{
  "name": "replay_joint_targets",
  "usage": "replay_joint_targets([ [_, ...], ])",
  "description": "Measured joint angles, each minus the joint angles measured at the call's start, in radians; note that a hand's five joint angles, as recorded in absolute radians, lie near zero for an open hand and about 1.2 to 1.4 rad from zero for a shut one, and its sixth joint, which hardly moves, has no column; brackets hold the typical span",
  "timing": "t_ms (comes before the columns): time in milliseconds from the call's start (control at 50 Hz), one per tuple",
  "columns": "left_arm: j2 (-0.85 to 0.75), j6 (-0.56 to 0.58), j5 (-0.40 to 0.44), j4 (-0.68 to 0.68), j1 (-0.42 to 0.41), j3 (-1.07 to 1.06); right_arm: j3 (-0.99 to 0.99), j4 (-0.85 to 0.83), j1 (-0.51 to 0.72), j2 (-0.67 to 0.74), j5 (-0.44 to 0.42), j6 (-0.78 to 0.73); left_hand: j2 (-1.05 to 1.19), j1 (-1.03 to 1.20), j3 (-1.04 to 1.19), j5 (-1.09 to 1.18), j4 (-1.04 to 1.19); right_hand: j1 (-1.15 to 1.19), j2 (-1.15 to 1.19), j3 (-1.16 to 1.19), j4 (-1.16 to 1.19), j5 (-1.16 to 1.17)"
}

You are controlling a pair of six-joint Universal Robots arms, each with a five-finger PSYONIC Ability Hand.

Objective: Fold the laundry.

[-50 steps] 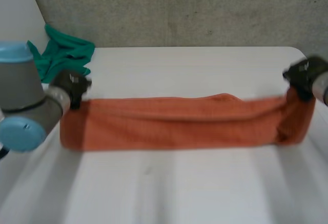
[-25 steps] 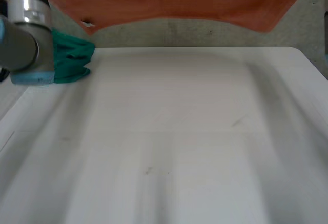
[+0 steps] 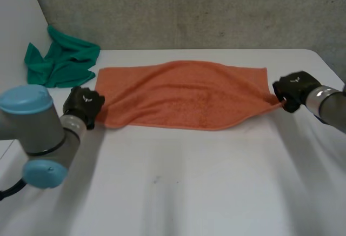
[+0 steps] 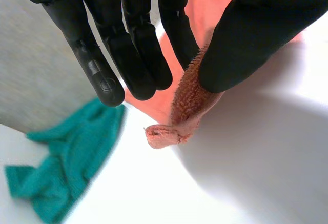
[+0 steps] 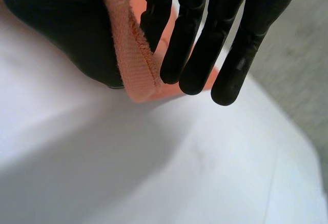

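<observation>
An orange towel (image 3: 184, 95) lies spread across the far half of the white table (image 3: 178, 187), sagging along its near edge. My left hand (image 3: 82, 105) pinches the towel's near left corner (image 4: 190, 101) between thumb and fingers (image 4: 138, 55). At the other end, my right hand (image 3: 293, 89) pinches the near right corner (image 5: 134, 60) against its thumb, the other fingers (image 5: 225, 39) straight beside it. Both hands sit low over the table.
A crumpled green cloth (image 3: 62, 63) lies at the table's far left corner, also seen beyond my left hand's fingertips (image 4: 61, 167). A grey wall (image 3: 189, 9) runs behind the table. The near half of the table is bare.
The towel was swung up high, out of the table's reach, then laid down flat and wider. Both hands came down with its corners and now rest lower and nearer.
</observation>
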Motion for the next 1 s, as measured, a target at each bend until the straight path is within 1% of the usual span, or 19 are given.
replay_joint_targets([
  [80,0.110,0.014,0.000,-0.182,0.000,-0.079,0.065,0.173,-0.043,-0.077,0.000,-0.054,0.000,0.000,0.000,0.001,0.000,0.000,0.000,0.000,0.000,0.000],
  [180,0.252,0.078,0.004,-0.470,-0.006,-0.210,0.234,0.366,-0.117,-0.205,0.018,-0.273,0.000,0.000,0.000,0.000,0.000,0.000,0.000,0.000,0.000,0.000],
  [220,0.273,0.096,0.005,-0.522,-0.009,-0.232,0.272,0.389,-0.132,-0.232,0.025,-0.327,0.000,0.000,0.000,0.001,0.000,0.000,0.000,0.000,0.000,0.000],
  [240,0.297,0.121,0.006,-0.586,-0.016,-0.257,0.325,0.410,-0.155,-0.269,0.038,-0.401,0.000,0.000,0.000,0.000,0.000,0.000,0.000,0.000,0.000,0.000],
  [320,0.319,0.157,0.005,-0.634,-0.031,-0.265,0.392,0.388,-0.186,-0.317,0.065,-0.469,0.000,0.000,0.000,0.000,0.000,0.000,0.000,0.000,0.000,0.000],
  [380,0.318,0.164,0.004,-0.615,-0.034,-0.247,0.398,0.352,-0.191,-0.324,0.073,-0.456,0.000,0.000,0.000,0.000,0.000,0.000,0.000,0.000,0.000,0.000],
  [400,0.304,0.166,0.002,-0.575,-0.036,-0.215,0.397,0.326,-0.192,-0.323,0.077,-0.439,0.000,0.000,0.000,0.000,0.000,0.000,0.000,0.000,0.000,0.000],
  [440,0.297,0.166,0.002,-0.558,-0.036,-0.202,0.392,0.295,-0.192,-0.319,0.080,-0.415,0.000,0.000,0.000,0.000,0.000,0.000,0.000,0.000,0.000,0.000],
  [460,0.263,0.165,-0.001,-0.494,-0.035,-0.152,0.373,0.235,-0.183,-0.303,0.084,-0.361,0.000,0.000,0.000,0.000,0.000,0.000,0.000,0.000,0.000,0.000],
  [520,0.196,0.160,-0.003,-0.401,-0.034,-0.069,0.335,0.156,-0.158,-0.273,0.090,-0.281,0.000,0.000,0.000,0.000,0.000,0.000,0.000,0.000,0.000,0.000],
  [600,0.093,0.147,-0.006,-0.306,-0.032,0.038,0.275,0.052,-0.124,-0.224,0.103,-0.178,0.000,0.000,0.000,0.000,0.000,0.000,0.000,0.000,0.000,0.000],
  [660,0.037,0.140,-0.011,-0.270,-0.031,0.093,0.242,0.004,-0.110,-0.194,0.117,-0.138,0.000,0.000,0.000,0.000,0.000,0.000,0.000,0.000,0.000,0.000],
  [700,-0.045,0.129,-0.028,-0.219,-0.031,0.178,0.182,-0.056,-0.088,-0.140,0.149,-0.099,0.000,0.000,0.000,0.000,0.000,0.000,0.000,0.000,0.000,0.000],
  [740,-0.066,0.126,-0.033,-0.204,-0.030,0.201,0.163,-0.070,-0.080,-0.123,0.159,-0.093,0.000,0.000,0.000,0.000,0.000,0.000,0.000,0.000,0.000,0.000],
  [760,-0.110,0.123,-0.043,-0.164,-0.030,0.246,0.117,-0.091,-0.061,-0.084,0.185,-0.083,0.000,0.000,0.000,0.000,0.000,0.000,0.000,0.000,0.000,0.000],
  [840,-0.176,0.125,-0.054,-0.070,-0.030,0.304,0.026,-0.108,-0.026,-0.007,0.235,-0.078,0.000,0.000,0.000,0.000,0.000,0.000,0.000,0.000,0.000,0.000],
  [920,-0.209,0.129,-0.055,-0.006,-0.031,0.327,-0.037,-0.109,-0.008,0.046,0.262,-0.079,0.000,0.000,0.000,0.000,0.000,0.000,0.000,0.000,0.000,0.000],
  [960,-0.246,0.135,-0.052,0.071,-0.034,0.355,-0.114,-0.108,0.010,0.111,0.284,-0.078,0.000,0.000,0.000,0.000,0.000,0.000,0.000,0.000,0.000,0.000],
  [1000,-0.274,0.138,-0.047,0.111,-0.036,0.378,-0.162,-0.108,0.022,0.151,0.295,-0.076,0.000,0.000,0.000,0.001,0.000,0.000,0.000,0.000,0.000,0.000],
])
